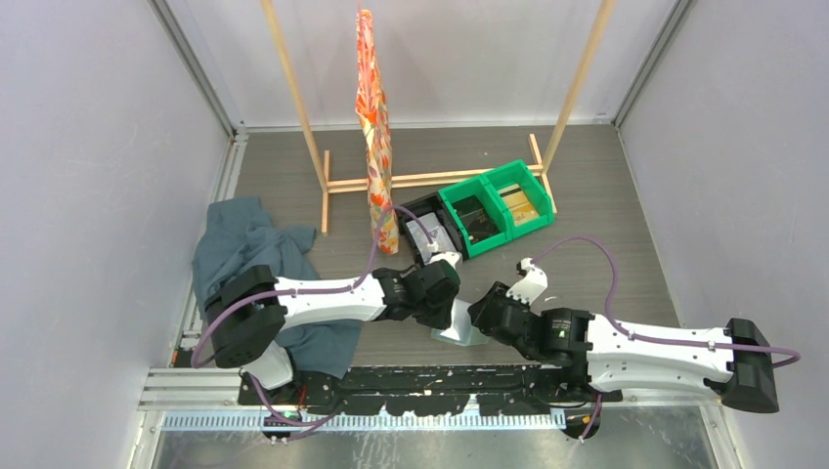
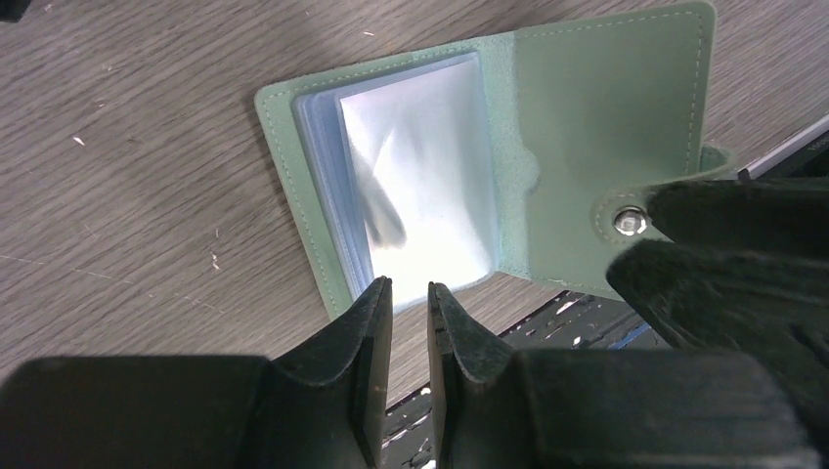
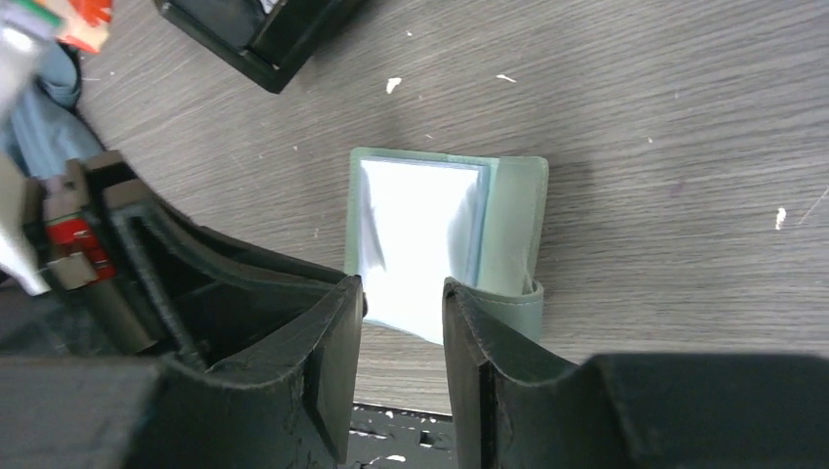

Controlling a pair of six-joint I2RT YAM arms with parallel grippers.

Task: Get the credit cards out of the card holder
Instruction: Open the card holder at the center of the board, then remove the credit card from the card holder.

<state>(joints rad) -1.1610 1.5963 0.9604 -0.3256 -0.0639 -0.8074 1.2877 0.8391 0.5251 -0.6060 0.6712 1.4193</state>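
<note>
A grey wood-grain table (image 1: 606, 195) with pale walls on three sides fills the view. The card holder (image 2: 606, 127) lies open near its front edge, between the two grippers, with one side of the cover partly raised. Its sage-green cover is spread out, and a stack of clear, pale blue sleeves (image 2: 420, 166) faces up on one half. A metal snap (image 2: 631, 221) sits on the tab at the far side of the other half. The left gripper (image 2: 406, 296) has its fingers drawn narrow, tips right at the near edge of the sleeves; I cannot tell whether they pinch anything. The right gripper (image 3: 403, 313) has its fingers parted by the snap tab, and one finger meets the green cover. Farther back stand two joined green bins (image 1: 499, 207) beside a black tray (image 1: 427, 220). A dark teal cloth (image 1: 244, 249) lies crumpled to the left, partly under the left arm. An orange patterned fabric (image 1: 371, 117) hangs from a wooden frame (image 1: 430, 180) at the rear.
</note>
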